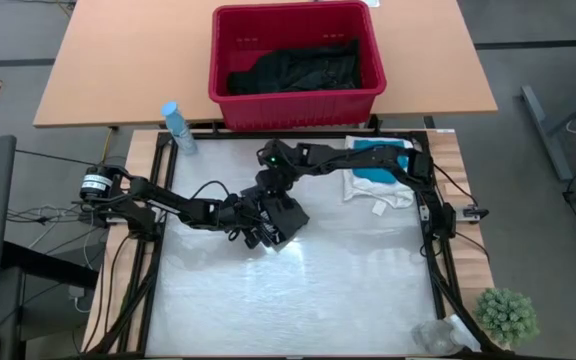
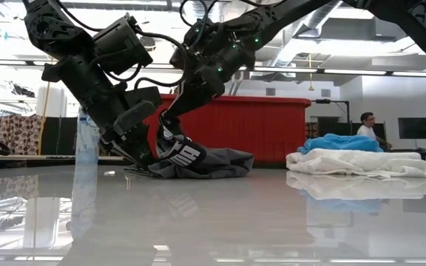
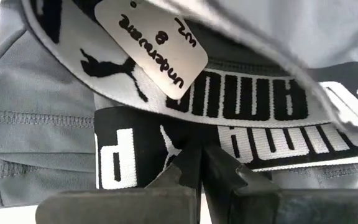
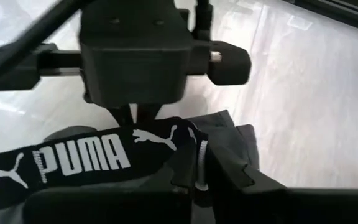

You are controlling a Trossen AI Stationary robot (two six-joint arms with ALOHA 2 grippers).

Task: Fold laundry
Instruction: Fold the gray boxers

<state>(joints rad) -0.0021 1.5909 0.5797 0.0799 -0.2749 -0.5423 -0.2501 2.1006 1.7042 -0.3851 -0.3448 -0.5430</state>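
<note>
Grey underwear (image 1: pixel 290 222) limp, light; I'd grip the stiffer waistband (image 4: pixel 73 158). Left claw (image 3: pixel 197 163) clenched on waistband; right claw (image 4: pixel 199 171) state unclear.

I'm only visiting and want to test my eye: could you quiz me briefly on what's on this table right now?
1. True or false: the red basket is empty.
2. Which garment are both grippers working on? A) white lacy piece B) dark grey underwear C) teal piece
3. Fill in: the teal garment lies on the ____ garment.

Key:
1. False; black clothes lie inside.
2. B; the left gripper is shut on the dark grey underwear at its black waistband, the right gripper beside it.
3. White.
</note>
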